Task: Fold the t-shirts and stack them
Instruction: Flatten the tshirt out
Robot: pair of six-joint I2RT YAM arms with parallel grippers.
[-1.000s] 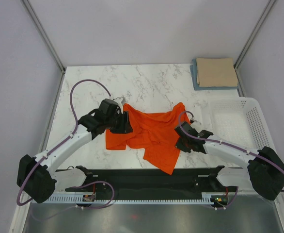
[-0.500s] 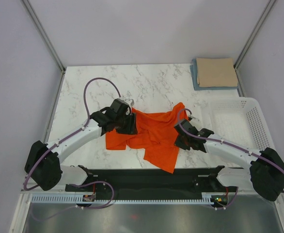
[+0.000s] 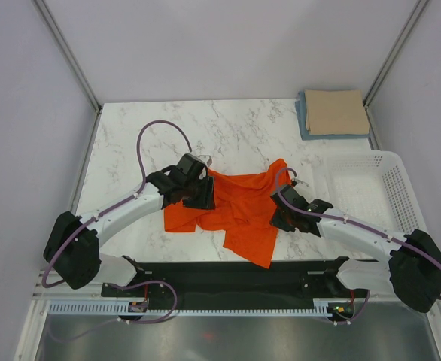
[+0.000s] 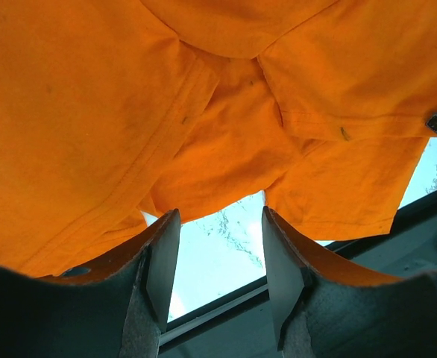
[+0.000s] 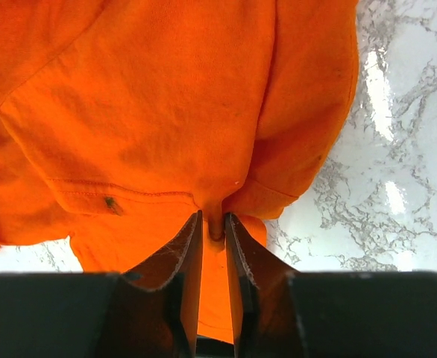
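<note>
While the orange shirt [image 3: 235,207] lies crumpled on the table [image 3: 235,128] just ahead of the arm bases, it is flanked by both arms, seemingly so that it can be drawn flat for folding. At its left edge the left gripper [image 4: 218,224] is held with jaws half open and nothing between them but bare marble. At the right edge the right gripper [image 5: 213,220] is set with jaws barely parted around a raised ridge of cloth; whether that ridge is gripped or lies loose cannot be told. Farther right the basket [image 3: 390,162] is seen. In the far right corner a folded tan shirt [image 3: 335,111] is stacked on a blue shirt [image 3: 303,120], judged to be the pile meant for the orange one. The jaws and hems are revealed only by the wrist views. The stack, the basket and the shirt's whole sprawl are taken in only from overhead.
</note>
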